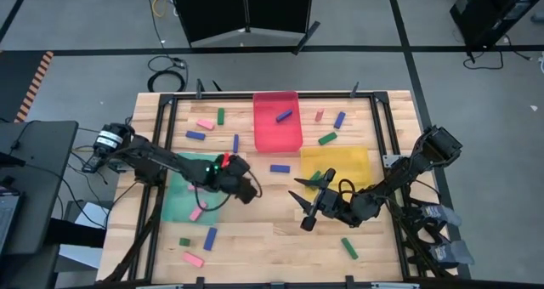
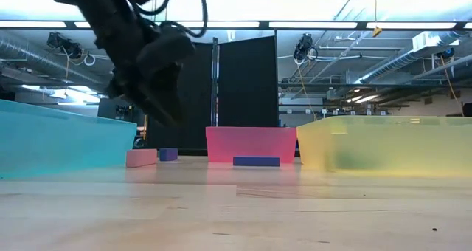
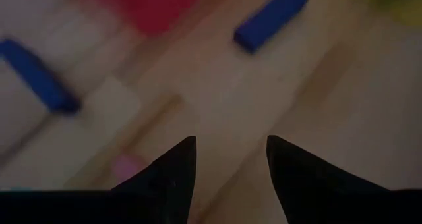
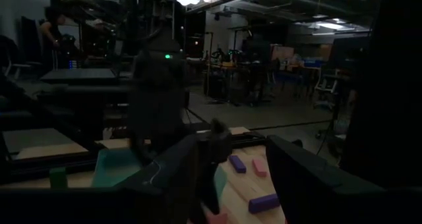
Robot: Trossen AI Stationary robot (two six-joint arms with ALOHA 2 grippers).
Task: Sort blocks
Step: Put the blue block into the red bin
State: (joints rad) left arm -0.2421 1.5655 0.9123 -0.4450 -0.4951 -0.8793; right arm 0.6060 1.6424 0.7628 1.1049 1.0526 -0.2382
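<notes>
Small pink, blue and green blocks lie scattered flat on the wooden table. One blue block [image 1: 283,116] lies in the red tray [image 1: 265,134], and a green one [image 1: 316,177] in the yellow tray [image 1: 348,163]. My left gripper [image 1: 249,187] [image 3: 231,141] hangs open above bare wood, at the right edge of the green tray [image 1: 178,200]. A blue block [image 3: 270,16] [image 1: 280,168] lies beyond its fingertips and another [image 3: 39,76] off to one side. My right gripper [image 1: 302,206] [image 4: 234,145] stands open and about level near the yellow tray's near corner, pointing toward the left arm.
More blocks lie at the far side [image 1: 205,124] [image 1: 339,119] and near the front edge [image 1: 194,258] [image 1: 349,247]. A black rail frame [image 1: 161,119] borders the table. In the low view a pink block [image 2: 141,158] and blue blocks [image 2: 256,161] lie before the trays.
</notes>
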